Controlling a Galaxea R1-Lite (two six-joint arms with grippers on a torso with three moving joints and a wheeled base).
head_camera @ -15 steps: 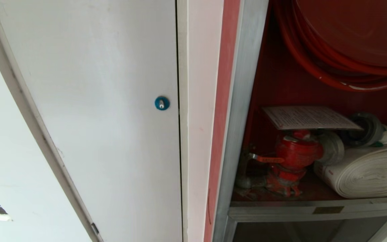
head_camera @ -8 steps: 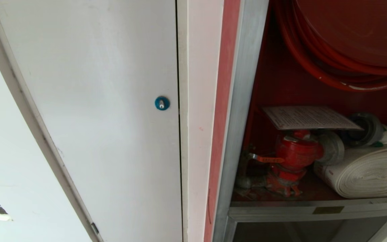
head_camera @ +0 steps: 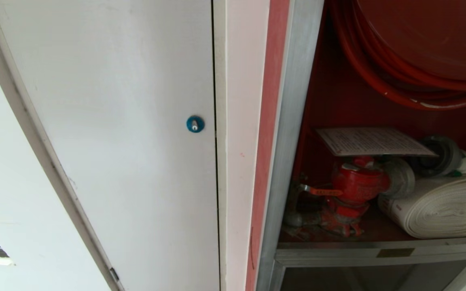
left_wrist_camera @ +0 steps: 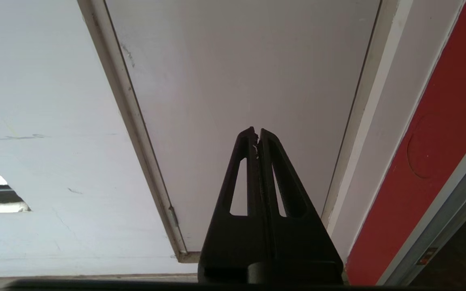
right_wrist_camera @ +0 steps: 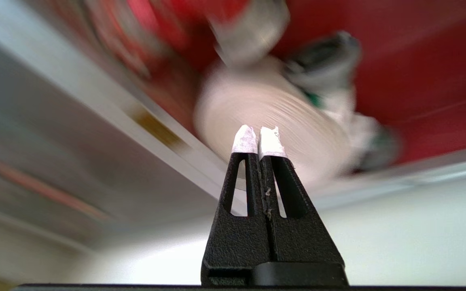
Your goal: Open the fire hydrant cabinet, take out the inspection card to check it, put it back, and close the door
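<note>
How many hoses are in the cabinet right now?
2: a red hose coiled on the reel up top, and a white rolled hose on the shelf, right of the valve. Others may be hidden.

**Open hydrant cabinet beside a white panel door**

On the right stands the tall aluminium-framed fire hydrant cabinet (head_camera: pixel 293 121), its red interior exposed. At its top hangs a red hose reel (head_camera: pixel 419 52) wound with red hose. Lower down, a thin white inspection card (head_camera: pixel 372 141) covered in fine print lies flat on top of a red valve (head_camera: pixel 354 190). Just right of the valve rests a white rolled hose (head_camera: pixel 443 210), with a grey metal coupling (head_camera: pixel 443 155) behind it. On the left is a plain white panel door (head_camera: pixel 115 121) with a round blue lock (head_camera: pixel 195 124) near its right edge.
</note>
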